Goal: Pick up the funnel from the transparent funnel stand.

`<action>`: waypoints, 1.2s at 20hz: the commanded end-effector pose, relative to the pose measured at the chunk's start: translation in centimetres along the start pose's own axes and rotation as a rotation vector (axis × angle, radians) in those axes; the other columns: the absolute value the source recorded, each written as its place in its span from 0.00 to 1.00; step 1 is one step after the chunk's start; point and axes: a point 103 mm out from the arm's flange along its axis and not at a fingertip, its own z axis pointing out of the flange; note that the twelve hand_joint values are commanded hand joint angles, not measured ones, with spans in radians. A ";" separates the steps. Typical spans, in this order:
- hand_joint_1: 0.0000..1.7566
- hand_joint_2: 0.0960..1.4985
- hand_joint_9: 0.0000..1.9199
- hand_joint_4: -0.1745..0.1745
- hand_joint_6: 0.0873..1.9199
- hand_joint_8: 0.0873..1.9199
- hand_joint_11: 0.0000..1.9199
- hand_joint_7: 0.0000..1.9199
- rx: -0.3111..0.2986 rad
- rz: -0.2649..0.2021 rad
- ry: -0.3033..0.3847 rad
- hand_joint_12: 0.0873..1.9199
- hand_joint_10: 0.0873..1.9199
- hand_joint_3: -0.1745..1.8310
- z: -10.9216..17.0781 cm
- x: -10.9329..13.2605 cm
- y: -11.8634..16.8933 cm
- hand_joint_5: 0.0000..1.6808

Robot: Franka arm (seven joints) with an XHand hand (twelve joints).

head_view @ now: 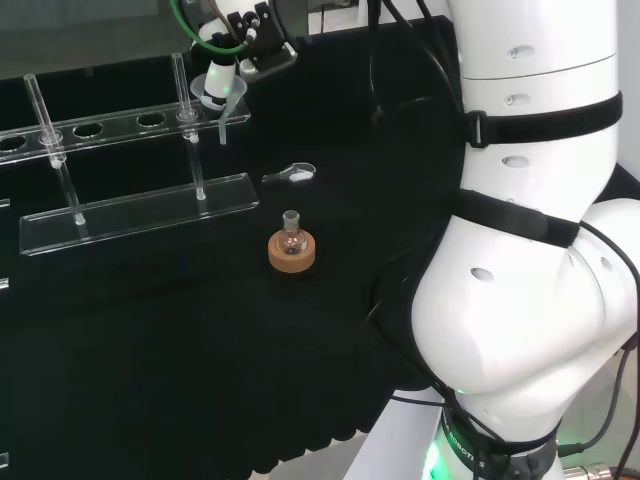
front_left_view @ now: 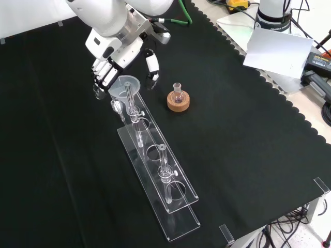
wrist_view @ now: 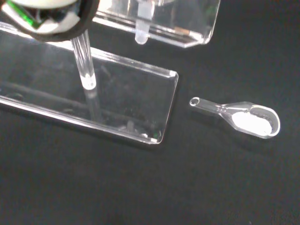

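A: How far along is the pick?

B: In the front view the hand (front_left_view: 106,70) holds its fingers open beside the funnel (front_left_view: 125,86) at the far end of the funnel stand (front_left_view: 170,204), near the desk's (front_left_view: 62,181) far edge.

A: Is it lifted out?

B: Not yet: the funnel still sits in the stand. To the right, the flask (front_left_view: 178,95) on its cork ring (front_left_view: 178,102) stands untouched.

You can see the hand (front_left_view: 106,70) right by the clear funnel (front_left_view: 125,86), which sits at the far end of the clear stand (front_left_view: 176,206). Its fingers (front_left_view: 102,76) are open beside the funnel's rim. A small flask (front_left_view: 178,95) sits in a cork ring (front_left_view: 178,103) nearby.
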 end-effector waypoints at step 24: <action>0.44 0.36 0.36 0.45 0.00 0.34 0.23 0.27 -0.158 0.079 -0.042 0.71 0.29 0.41 0.7 -0.9 0.4 0.31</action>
